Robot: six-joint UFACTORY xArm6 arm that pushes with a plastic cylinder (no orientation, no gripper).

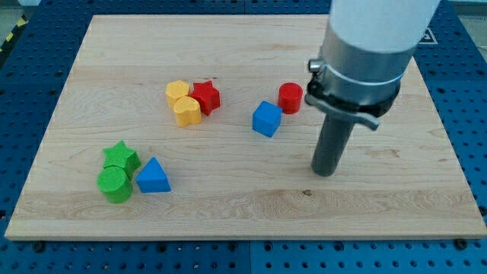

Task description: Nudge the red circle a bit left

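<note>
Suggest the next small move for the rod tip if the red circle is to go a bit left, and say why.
Probably bring my tip toward the view's top, level with the red circle on its right side. It now sits below and right of it, apart. Pushing left from there should nudge it, though the blue cube lies close at lower left.

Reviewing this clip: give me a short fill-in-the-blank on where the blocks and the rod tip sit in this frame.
1. The red circle touches the ____ cube at its lower left.
2. My tip rests toward the view's lower ____ of the red circle, apart from it.
3. The red star sits against two ____ blocks.
4. The blue triangle lies beside two ____ blocks.

Missing words: blue; right; yellow; green
</note>
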